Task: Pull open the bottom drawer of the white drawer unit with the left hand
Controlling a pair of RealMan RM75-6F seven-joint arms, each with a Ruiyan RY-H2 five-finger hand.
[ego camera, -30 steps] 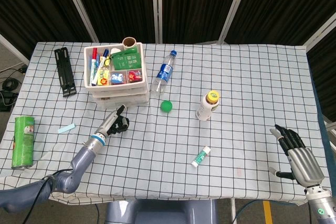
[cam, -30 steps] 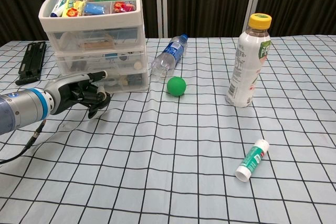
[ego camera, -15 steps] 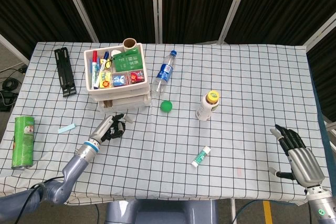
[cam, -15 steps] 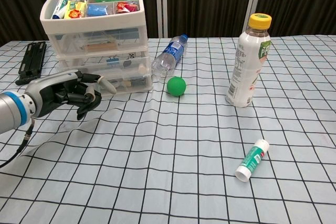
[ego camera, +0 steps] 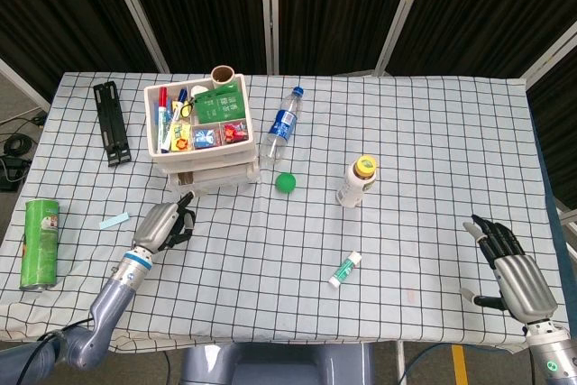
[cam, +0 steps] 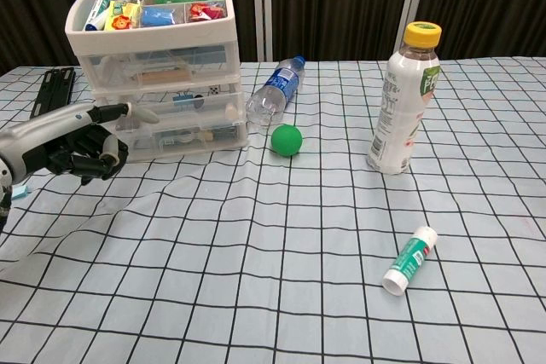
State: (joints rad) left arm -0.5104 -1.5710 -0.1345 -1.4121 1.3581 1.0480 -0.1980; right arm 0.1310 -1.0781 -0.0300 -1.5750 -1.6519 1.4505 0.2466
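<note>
The white drawer unit stands at the back left, its top tray full of pens and packets. Its bottom drawer juts out a little beyond the two above. My left hand hangs in front and to the left of the unit, apart from the drawer, most fingers curled in with nothing held and one finger stretched toward the unit. My right hand rests at the table's front right, fingers spread and empty; the chest view does not show it.
A blue-label water bottle lies beside the unit, with a green ball in front of it. A yellow-capped bottle stands mid-table, a small tube lies nearer. A green can and black folded tool sit left.
My left hand has drawn back from the drawer front toward the table's near left. The bottom drawer has slid out a little with it, then the hand came away.
</note>
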